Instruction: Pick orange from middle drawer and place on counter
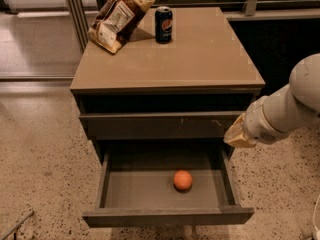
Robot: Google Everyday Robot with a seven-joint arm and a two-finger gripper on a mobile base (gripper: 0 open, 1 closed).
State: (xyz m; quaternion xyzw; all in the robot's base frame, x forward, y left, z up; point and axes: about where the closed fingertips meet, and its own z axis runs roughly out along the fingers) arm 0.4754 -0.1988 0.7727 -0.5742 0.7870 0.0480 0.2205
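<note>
Middle drawer [167, 216]: one orange [183, 180], gripper [238, 137] beside

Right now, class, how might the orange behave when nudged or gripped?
The orange, round on the flat floor of the middle drawer, will likely roll if nudged. Its smooth skin may slip. The gripper hangs outside the drawer.

Arm [287, 109] comes in at the right edge of the frame, approx mid-height. It has a smooth white shell w/ fat rounded cylindrical segments, and a big dome-like joint housing at the far right. The underside is shaded grey, w/ a faint finely lined patch near the wrist end. Gripper [236, 136] sits at right-centre of the frame: pale tan-yellow, an angular wedge shape, matte.
</note>
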